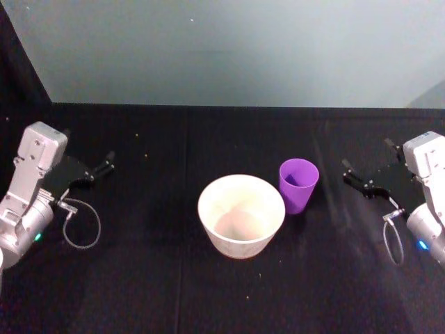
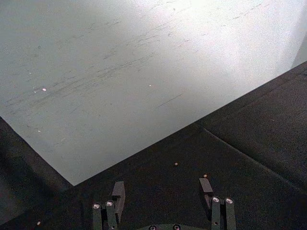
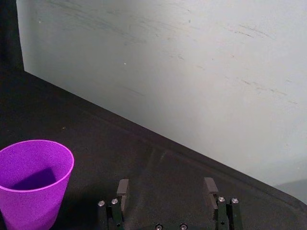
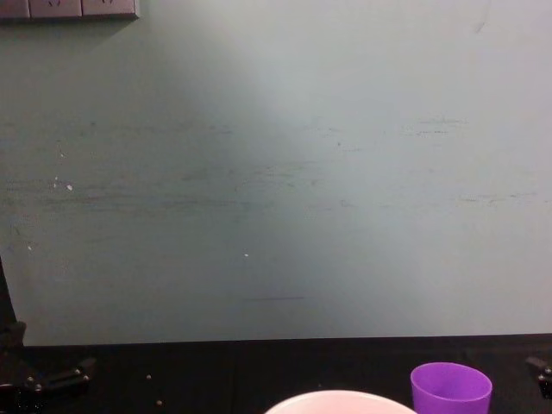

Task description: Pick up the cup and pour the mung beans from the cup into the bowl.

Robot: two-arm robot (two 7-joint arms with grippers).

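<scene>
The purple cup (image 1: 299,184) stands upright on the black table, just right of the wide pale bowl (image 1: 241,215); the two are close, perhaps touching. In the right wrist view the cup (image 3: 32,179) appears off to one side of my right gripper (image 3: 165,189), which is open and holds nothing. Seen from the head, the right gripper (image 1: 358,178) sits right of the cup with a gap between. My left gripper (image 1: 103,165) rests far left, open (image 2: 163,189) and holding nothing. The chest view catches the cup's rim (image 4: 451,385) and the bowl's rim (image 4: 341,401). I cannot make out the cup's contents.
A grey-green wall (image 1: 229,49) rises at the table's far edge. A few stray beans (image 2: 176,164) lie scattered on the black cloth (image 1: 160,278). Cable loops hang beside both wrists.
</scene>
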